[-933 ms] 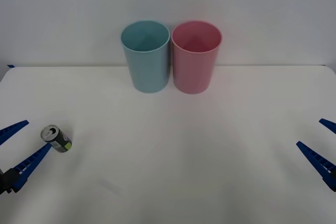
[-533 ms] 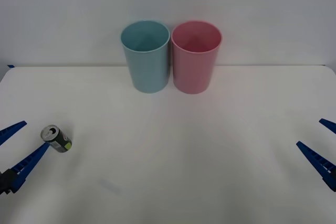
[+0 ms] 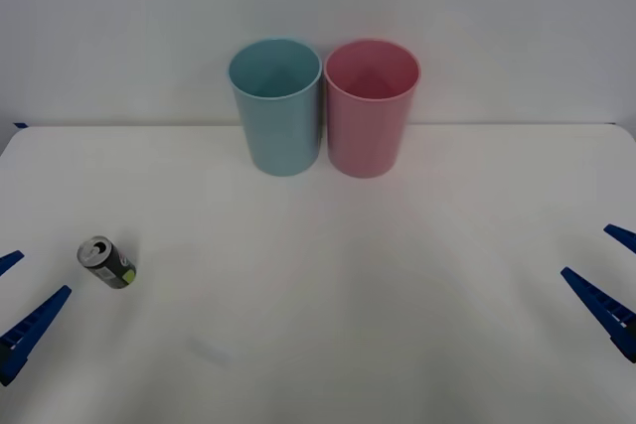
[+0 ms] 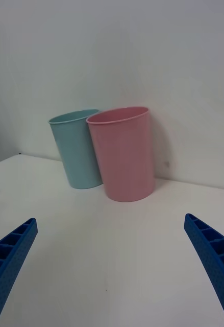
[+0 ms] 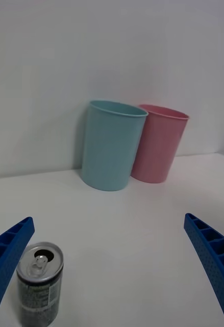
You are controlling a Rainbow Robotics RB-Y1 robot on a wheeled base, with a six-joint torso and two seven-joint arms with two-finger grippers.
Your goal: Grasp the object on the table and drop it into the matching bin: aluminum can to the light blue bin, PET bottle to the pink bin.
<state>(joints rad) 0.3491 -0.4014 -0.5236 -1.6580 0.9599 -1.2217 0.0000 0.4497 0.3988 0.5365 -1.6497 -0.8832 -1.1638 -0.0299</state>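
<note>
One small aluminum can (image 3: 107, 263) upright at eight o'clock on the bench (image 3: 328, 285), just beside spread left fingers (image 3: 35, 320), right fingers (image 3: 596, 300) spread idle at four o'clock; likely light, stiff, slippery, best pinched across mid-body for the light blue bin (image 3: 276, 106).

Soft, even, bright light on my white table (image 3: 397, 275), faint shadows behind the light blue bin (image 5: 112, 145) and pink bin (image 4: 124, 153), no harsh glare, my nearest fingers (image 5: 208, 260) slightly soft at frame edges
</note>
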